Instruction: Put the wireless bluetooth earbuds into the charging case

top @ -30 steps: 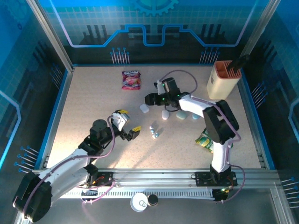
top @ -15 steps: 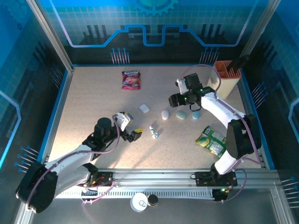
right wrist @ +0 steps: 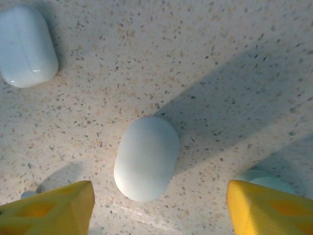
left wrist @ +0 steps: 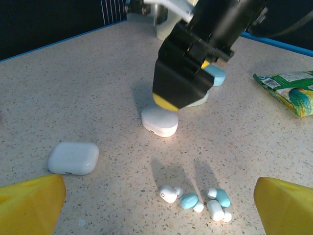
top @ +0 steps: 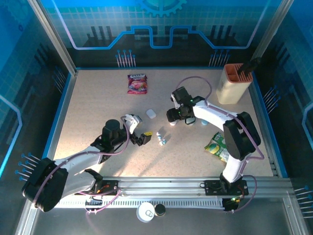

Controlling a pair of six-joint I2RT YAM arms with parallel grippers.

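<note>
Left gripper: the yellow fingertips sit in the two lower corners of the wrist view. They are spread as wide as they go, with nothing between them.

The earbuds lie loose on the table, just ahead of the gap and a touch toward 1 o'clock. They form a tight cluster of white and pale-blue pieces, several touching, none in a case. A square white case lies flat and closed at 11 o'clock of the gap, apart from the cluster.

Right gripper: the yellow fingertips are wide apart and grip nothing. An oval white case lies flat just beyond the tips at 12 o'clock. It is narrower than the gap, and neither pad is on it. A pale blue case peeks out close above the right-hand tip.

From the left wrist view, the right gripper points down right over the oval white case.

Top view:
- The left gripper is at mid-table.
- The earbuds are near it at 4 o'clock.
- The square white case is at its 1 o'clock.
- The right gripper is at 1 o'clock of the earbuds.
- A green packet lies at 3 o'clock of the earbuds, well apart.
- A pink packet lies at 12 o'clock of the left gripper, toward the far edge.
- A beige holder stands upright in the far right corner.
</note>
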